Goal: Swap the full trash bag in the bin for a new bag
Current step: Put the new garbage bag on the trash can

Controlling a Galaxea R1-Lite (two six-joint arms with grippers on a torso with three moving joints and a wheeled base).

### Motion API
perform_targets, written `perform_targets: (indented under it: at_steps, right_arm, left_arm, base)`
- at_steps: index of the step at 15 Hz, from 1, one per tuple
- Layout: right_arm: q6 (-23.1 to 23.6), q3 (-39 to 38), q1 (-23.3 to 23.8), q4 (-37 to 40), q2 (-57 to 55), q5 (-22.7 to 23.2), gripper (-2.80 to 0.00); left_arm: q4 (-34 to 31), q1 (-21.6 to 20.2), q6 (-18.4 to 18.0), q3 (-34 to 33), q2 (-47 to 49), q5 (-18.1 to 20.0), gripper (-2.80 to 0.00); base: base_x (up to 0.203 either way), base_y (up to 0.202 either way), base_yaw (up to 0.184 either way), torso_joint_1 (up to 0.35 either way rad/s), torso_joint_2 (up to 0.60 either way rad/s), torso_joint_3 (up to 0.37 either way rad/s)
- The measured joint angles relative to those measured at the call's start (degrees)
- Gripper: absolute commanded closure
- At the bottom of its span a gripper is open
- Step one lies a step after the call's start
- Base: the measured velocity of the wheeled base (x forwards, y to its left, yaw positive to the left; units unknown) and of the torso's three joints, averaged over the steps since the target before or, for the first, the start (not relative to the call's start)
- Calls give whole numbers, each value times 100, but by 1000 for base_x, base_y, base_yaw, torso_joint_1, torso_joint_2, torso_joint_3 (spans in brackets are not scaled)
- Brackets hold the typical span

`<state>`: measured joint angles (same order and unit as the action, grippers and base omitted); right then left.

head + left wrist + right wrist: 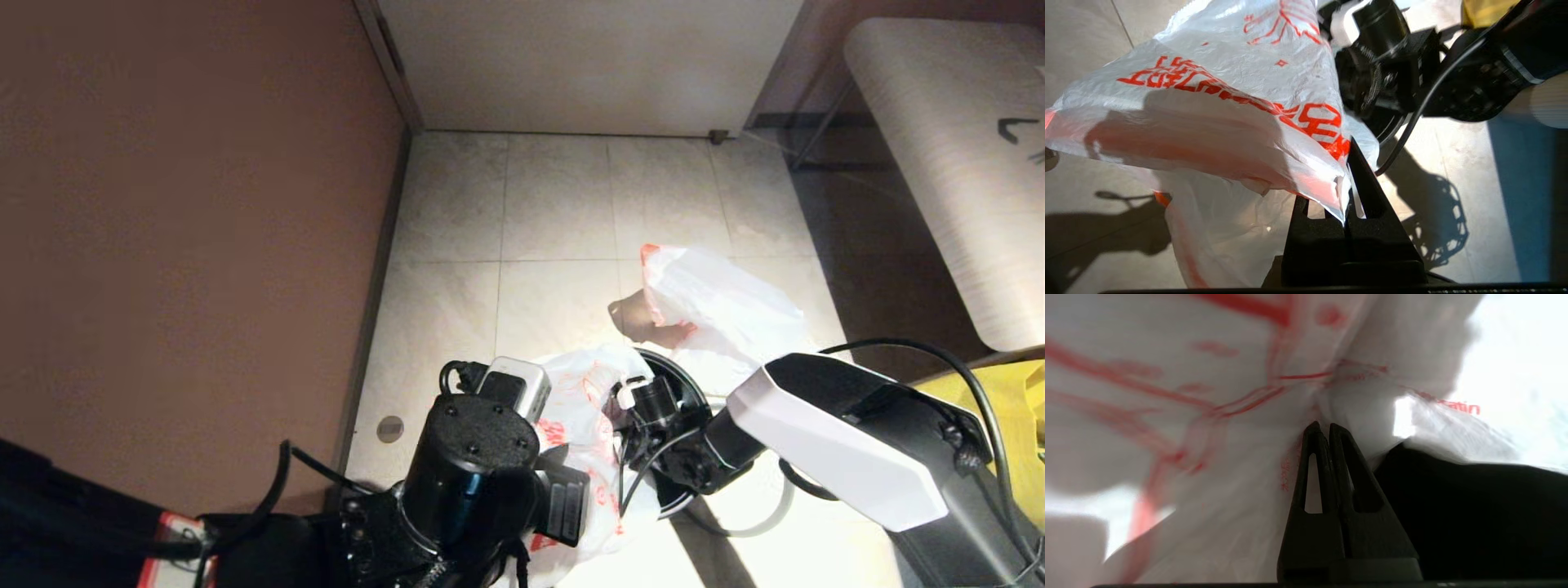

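The new bag [575, 408], white with a red line drawing and red characters, hangs bunched over the left side of the black bin [691, 382]. My left gripper [1346, 179] is shut on a pink-edged fold of this bag [1229, 118]; one finger is covered by the film. My right gripper [1323, 428] is shut on the same bag's film [1208, 416], just over the bin's mouth. The full trash bag [718, 302], nearly plain white with a pink-red tip, lies on the floor tiles just beyond the bin.
A brown wall [188, 245] runs along the left. A pale bench [947, 155] stands at the right, with a large yellow bag [1016, 408] below it. A floor drain [390, 427] sits by the wall. A white door [588, 65] closes the back.
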<state>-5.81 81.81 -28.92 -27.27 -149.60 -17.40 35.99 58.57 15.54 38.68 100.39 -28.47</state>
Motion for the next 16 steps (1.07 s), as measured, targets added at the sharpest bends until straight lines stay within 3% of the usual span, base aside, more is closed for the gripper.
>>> perform_targets:
  at_steps: [10,11,12,16]
  right_arm:
    - [611,556,32,2,-559,-120,0]
    - [655,635,45,1,-615,-120,0]
    - [671,703,50,4,-672,-120,0]
    - [674,780,56,1,-832,-120,0]
  left_arm:
    - [83,-91,-27,-175,39,132,0]
    - [91,-102,-23,-175,57,153,-200]
    - [100,-105,-22,-166,78,178,-280]
    - [113,-109,-50,-131,36,169,-280]
  base:
    - [0,0,0,0,0,0]
    - [0,0,0,0,0,0]
    - [0,0,0,0,0,0]
    - [0,0,0,0,0,0]
